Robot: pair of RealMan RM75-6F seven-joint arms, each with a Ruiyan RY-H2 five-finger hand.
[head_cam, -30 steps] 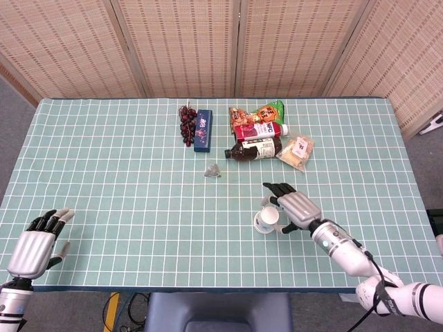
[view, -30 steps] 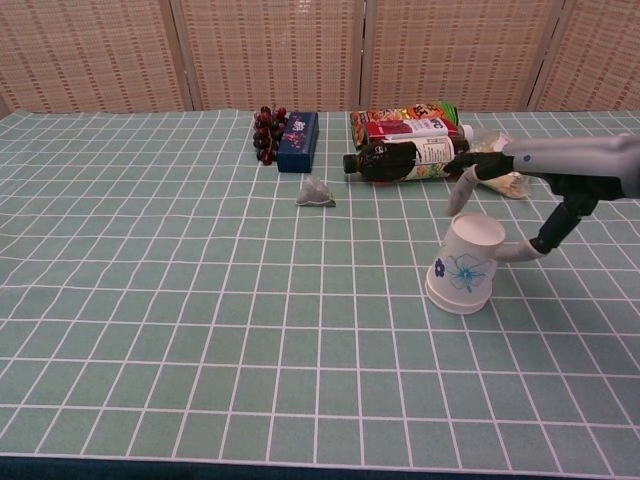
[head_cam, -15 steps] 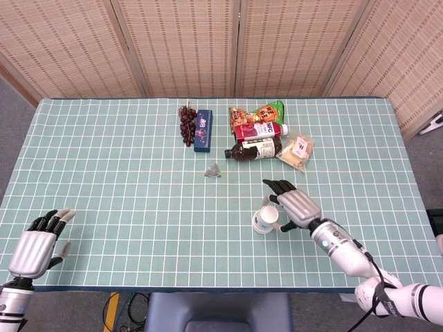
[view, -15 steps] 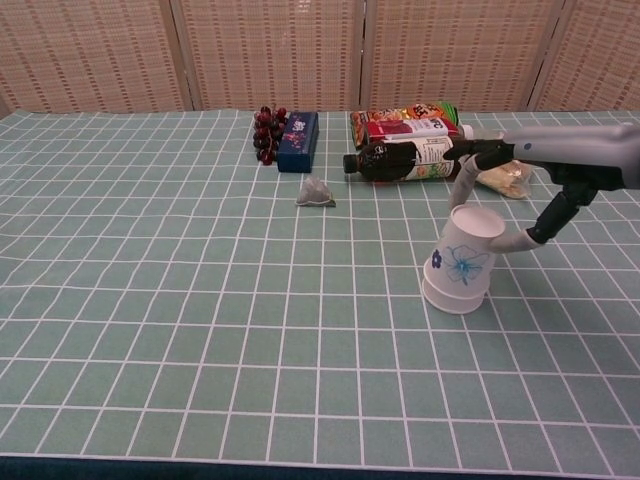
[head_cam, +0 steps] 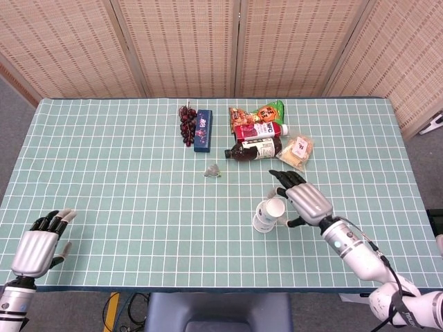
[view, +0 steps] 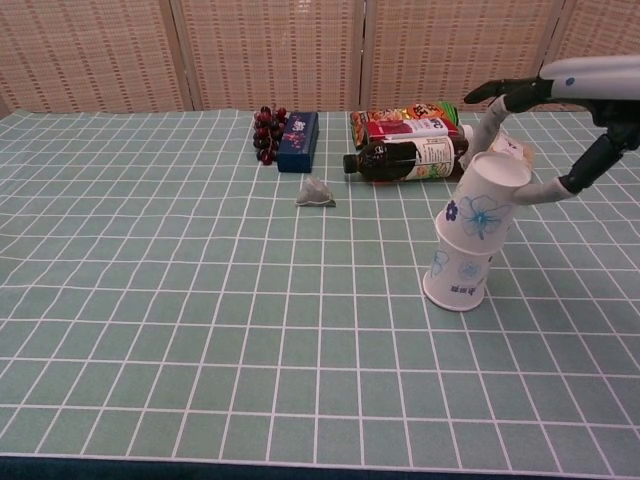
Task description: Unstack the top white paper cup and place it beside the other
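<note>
Two white paper cups with blue flower prints stand upside down right of the table's centre. The top cup (view: 485,205) (head_cam: 275,207) is lifted partway and tilted to the right. Its rim still overlaps the lower cup (view: 458,275) (head_cam: 262,222), which stands on the mat. My right hand (head_cam: 308,200) (view: 590,72) holds the top cup, pinched between the thumb below and fingers reaching over its far side. My left hand (head_cam: 34,249) hovers open at the near left edge of the table, far from both cups.
Behind the cups lie a dark bottle (head_cam: 255,149) (view: 405,157), a red-labelled bottle (head_cam: 261,130), snack bags (head_cam: 296,150) and a blue box (head_cam: 203,129) beside grapes (head_cam: 187,124). A small pyramid tea bag lies left of the cups.
My right hand rose and moved slightly right, drawing the top cup up off the lower one and tilting it. The lower cup stays on the mat. The left hand kept still.
</note>
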